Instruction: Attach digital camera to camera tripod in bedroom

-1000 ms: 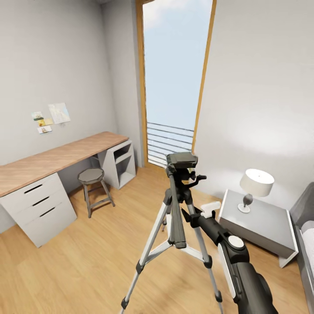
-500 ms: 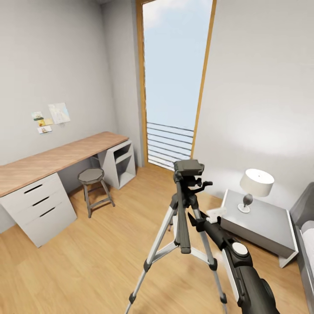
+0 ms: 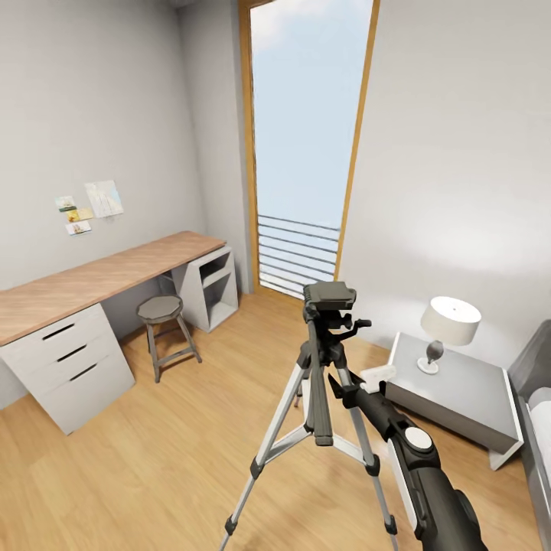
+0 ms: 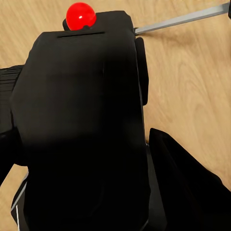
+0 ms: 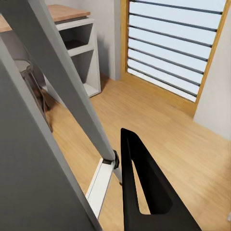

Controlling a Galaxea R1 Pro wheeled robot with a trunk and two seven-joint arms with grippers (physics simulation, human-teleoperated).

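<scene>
Bedroom, wood floor: camera tripod standing mid-room, right fingers beside a leg, grip unclear; digital camera apparently clamped in left fingers; next, onto the head.

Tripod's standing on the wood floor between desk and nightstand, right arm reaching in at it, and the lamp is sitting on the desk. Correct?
Not quite: the lamp sits on the grey nightstand, not the desk, as the head view shows. The tripod and right arm are as you said.
</scene>
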